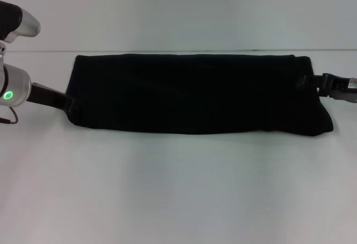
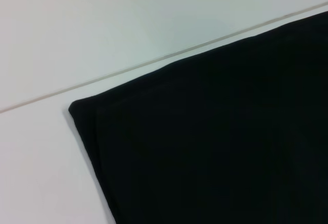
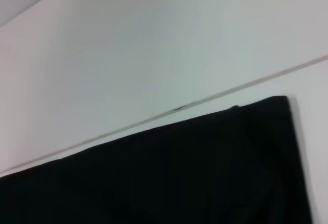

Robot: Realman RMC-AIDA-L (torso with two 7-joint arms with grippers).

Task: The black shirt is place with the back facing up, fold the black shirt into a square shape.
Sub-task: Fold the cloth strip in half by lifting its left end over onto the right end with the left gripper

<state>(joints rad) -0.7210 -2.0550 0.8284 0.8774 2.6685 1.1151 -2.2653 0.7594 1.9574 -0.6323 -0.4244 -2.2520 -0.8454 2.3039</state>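
Black cloth: the black shirt (image 1: 195,94) lies as a long folded band across the white table (image 1: 178,199). My left gripper (image 1: 68,103) and right gripper (image 1: 308,82) meet its ends; I cannot tell their opening. Uneven pulling might skew the fold.

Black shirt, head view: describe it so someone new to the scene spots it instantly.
On the white table, look across the middle: a long, low band of dark cloth runs nearly from side to side. That is the black shirt, already folded into a wide strip. The left gripper and right gripper meet its two ends, but they are rigid and small; it is soft, plain and far bigger.
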